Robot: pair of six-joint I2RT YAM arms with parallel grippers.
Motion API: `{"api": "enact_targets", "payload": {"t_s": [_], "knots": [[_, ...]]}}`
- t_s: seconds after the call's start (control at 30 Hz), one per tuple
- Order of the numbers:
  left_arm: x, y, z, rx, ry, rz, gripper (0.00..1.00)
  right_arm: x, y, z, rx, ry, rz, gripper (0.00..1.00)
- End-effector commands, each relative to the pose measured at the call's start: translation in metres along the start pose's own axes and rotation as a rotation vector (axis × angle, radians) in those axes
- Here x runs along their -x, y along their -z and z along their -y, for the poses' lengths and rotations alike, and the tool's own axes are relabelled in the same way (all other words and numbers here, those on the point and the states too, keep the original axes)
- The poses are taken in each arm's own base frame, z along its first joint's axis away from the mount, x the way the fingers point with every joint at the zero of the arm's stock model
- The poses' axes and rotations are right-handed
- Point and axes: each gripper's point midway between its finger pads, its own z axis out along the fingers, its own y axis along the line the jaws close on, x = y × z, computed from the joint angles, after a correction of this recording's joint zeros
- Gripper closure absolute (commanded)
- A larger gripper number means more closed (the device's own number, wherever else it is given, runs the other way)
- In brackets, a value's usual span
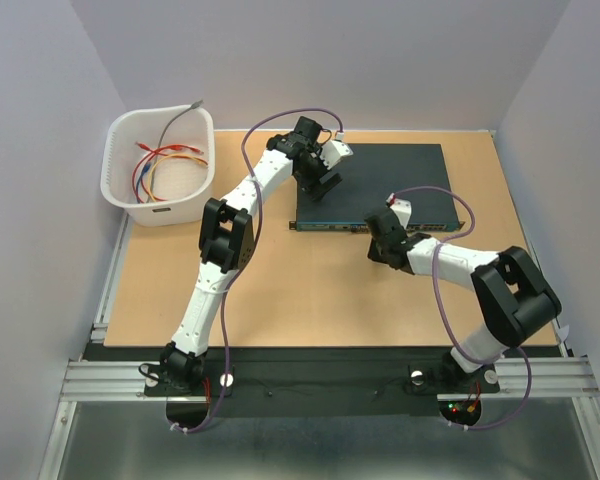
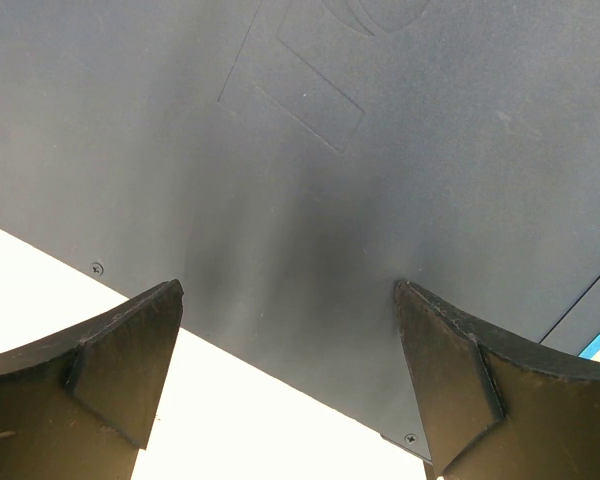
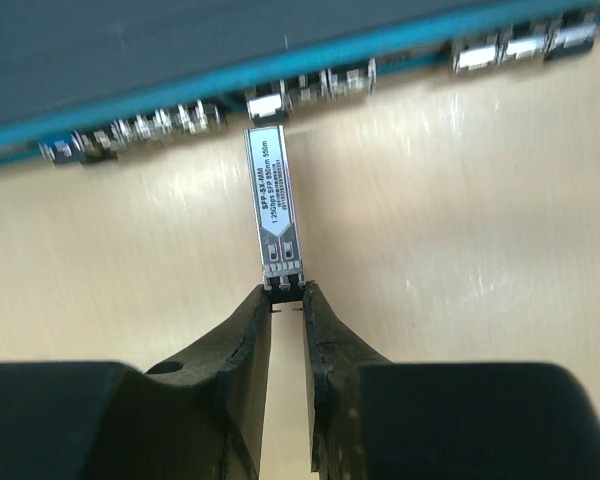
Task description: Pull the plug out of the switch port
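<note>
The switch (image 1: 380,180) lies flat on the far half of the table (image 1: 280,280), its thin teal face turned toward the near edge. A white basket (image 1: 185,205) with a few loose cables (image 1: 160,160) in it stands at the far left corner, well apart from the work.

The right gripper (image 3: 285,292) is at the near face of the switch, near the middle of its length. Its 2 fingers are pressed together on the near end of the plug (image 3: 272,200), a slim silver module with a printed label. Almost the whole length of the plug shows bare over the table, and only its far tip meets the row of sockets (image 3: 330,85). I cannot tell whether that tip sits just inside its socket or has already cleared it.

The left gripper (image 2: 290,290) is spread wide over the dark top of the switch near its left edge and holds nothing. It looks placed to steady the box, though contact is not clear from the wrist view.

As I judge it, the task is nearly done: the grasp is made and the plug is drawn out most of the way. What seems left is a short straight pull toward the near edge to free the tip
</note>
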Motion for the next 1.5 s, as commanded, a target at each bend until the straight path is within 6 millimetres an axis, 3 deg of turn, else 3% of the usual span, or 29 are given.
{"api": "enact_targets", "payload": {"t_s": [0.0, 0.23, 0.43, 0.53, 0.57, 0.6, 0.7, 0.73, 0.8, 0.83, 0.93, 1.0, 1.03, 1.17, 1.3, 1.47], "knots": [[0.002, 0.016, -0.005, 0.023, -0.023, -0.017, 0.01, -0.011, 0.019, -0.005, 0.043, -0.016, -0.058, 0.97], [0.005, 0.022, -0.002, 0.009, -0.034, -0.012, 0.01, 0.002, 0.043, -0.014, 0.123, 0.02, -0.064, 0.97], [0.02, 0.047, -0.001, 0.013, -0.044, 0.023, 0.01, 0.012, 0.066, -0.016, 0.223, 0.137, -0.024, 0.97], [0.036, 0.079, -0.008, 0.048, -0.031, 0.075, 0.01, 0.03, 0.084, -0.016, 0.269, 0.162, 0.059, 0.97], [0.043, 0.091, -0.01, 0.052, -0.015, 0.104, 0.01, 0.045, 0.094, -0.019, 0.295, 0.15, 0.122, 0.97], [0.056, 0.115, -0.013, 0.077, -0.008, 0.152, 0.01, 0.054, 0.099, -0.021, 0.308, 0.163, 0.159, 0.97], [0.081, 0.162, -0.019, 0.08, 0.072, 0.283, 0.01, 0.086, 0.117, -0.036, 0.382, 0.153, 0.28, 0.97], [0.098, 0.193, -0.011, 0.045, 0.08, 0.372, 0.01, 0.096, 0.123, -0.04, 0.4, 0.162, 0.32, 0.97], [0.111, 0.227, -0.005, -0.028, 0.138, 0.48, 0.01, 0.118, 0.134, -0.054, 0.46, 0.155, 0.412, 0.97], [0.116, 0.256, -0.01, -0.054, 0.219, 0.555, 0.01, 0.127, 0.138, -0.061, 0.483, 0.163, 0.443, 0.97], [0.13, 0.302, 0.013, -0.229, 0.287, 0.685, 0.01, 0.152, 0.154, -0.079, 0.558, 0.152, 0.536, 0.97], [0.131, 0.306, 0.032, -0.293, 0.294, 0.689, 0.01, 0.167, 0.161, -0.089, 0.596, 0.138, 0.595, 0.97], [0.129, 0.292, 0.048, -0.331, 0.316, 0.655, 0.01, 0.173, 0.166, -0.093, 0.611, 0.131, 0.619, 0.98], [0.14, 0.28, 0.073, -0.36, 0.335, 0.647, 0.01, 0.186, 0.175, -0.114, 0.7, 0.122, 0.667, 0.98], [0.152, 0.277, 0.076, -0.387, 0.36, 0.673, 0.01, 0.195, 0.182, -0.126, 0.749, 0.117, 0.689, 0.98], [0.16, 0.255, 0.077, -0.333, 0.376, 0.657, 0.01, 0.199, 0.187, -0.135, 0.793, 0.108, 0.696, 0.98]]}}
